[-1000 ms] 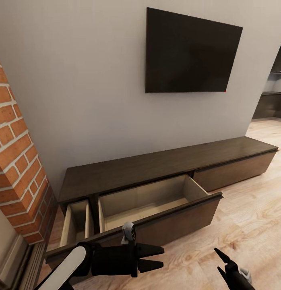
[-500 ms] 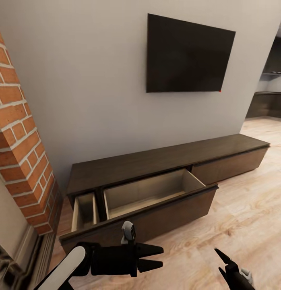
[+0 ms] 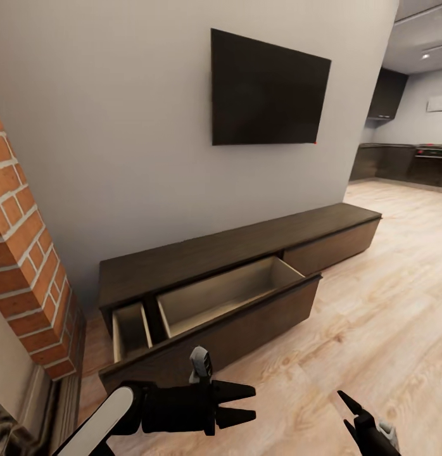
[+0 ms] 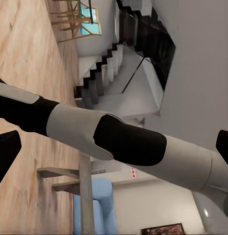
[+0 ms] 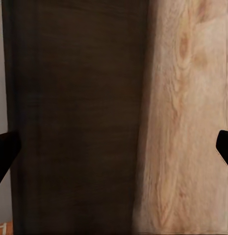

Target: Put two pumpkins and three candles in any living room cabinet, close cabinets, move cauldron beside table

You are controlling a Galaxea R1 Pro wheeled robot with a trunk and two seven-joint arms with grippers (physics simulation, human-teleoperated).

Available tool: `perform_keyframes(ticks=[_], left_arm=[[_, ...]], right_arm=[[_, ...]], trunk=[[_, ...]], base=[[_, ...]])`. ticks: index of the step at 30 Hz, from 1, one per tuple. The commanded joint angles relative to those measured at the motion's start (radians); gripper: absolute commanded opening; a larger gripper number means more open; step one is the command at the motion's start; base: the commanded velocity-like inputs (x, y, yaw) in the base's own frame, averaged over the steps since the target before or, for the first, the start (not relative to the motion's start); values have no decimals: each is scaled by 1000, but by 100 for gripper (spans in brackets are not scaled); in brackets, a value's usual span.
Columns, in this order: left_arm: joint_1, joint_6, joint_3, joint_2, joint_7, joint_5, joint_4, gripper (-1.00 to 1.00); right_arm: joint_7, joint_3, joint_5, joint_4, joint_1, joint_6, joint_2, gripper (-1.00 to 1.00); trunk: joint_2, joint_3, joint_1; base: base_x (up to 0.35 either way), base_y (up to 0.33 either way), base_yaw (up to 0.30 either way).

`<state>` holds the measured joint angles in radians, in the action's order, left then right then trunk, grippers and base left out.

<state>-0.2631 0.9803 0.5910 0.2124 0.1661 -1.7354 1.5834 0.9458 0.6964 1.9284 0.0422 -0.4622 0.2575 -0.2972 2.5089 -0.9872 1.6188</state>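
The cabinet [image 3: 202,256], a long low dark-brown unit, stands against the grey wall. Its wide drawer front [image 3: 214,339] is pulled out, showing pale beige compartments [image 3: 221,294] with nothing visible inside. My left gripper [image 3: 254,403] hovers open and empty over the floor in front of that drawer. My right gripper [image 3: 343,410] is open and empty too, further right. The right wrist view has dark cabinet wood [image 5: 79,117] beside floor planks. In the left wrist view the table [image 4: 84,191] stands near a blue sofa [image 4: 101,208]. Pumpkins, candles and cauldron are out of view.
A red-brick fireplace column [image 3: 25,278] stands close on the left. A wall TV [image 3: 268,88] hangs above the cabinet. Light wood floor [image 3: 385,304] stretches right towards a dark kitchen [image 3: 398,161]. A staircase [image 4: 101,73] and my right arm [image 4: 128,142] are in the left wrist view.
The whole head view has shifted: the cabinet and TV sit further left and smaller, and the kitchen has come into view on the right. Both grippers stay open in the same pose.
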Motion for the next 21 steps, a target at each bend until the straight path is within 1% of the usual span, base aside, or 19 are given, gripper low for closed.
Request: perform_keyframes(ticks=[1, 21], left_arm=[[-1, 0, 1, 1, 10, 8, 0, 100], [1, 0, 0, 2, 12, 8, 0, 100]], right_arm=[[5, 9, 11, 4, -1, 10, 1, 100], [2, 9, 10, 4, -1, 2, 6, 100]], trunk=[[0, -1, -1], [0, 9, -1]], base=[[-292, 170, -277], [-261, 194, -277]])
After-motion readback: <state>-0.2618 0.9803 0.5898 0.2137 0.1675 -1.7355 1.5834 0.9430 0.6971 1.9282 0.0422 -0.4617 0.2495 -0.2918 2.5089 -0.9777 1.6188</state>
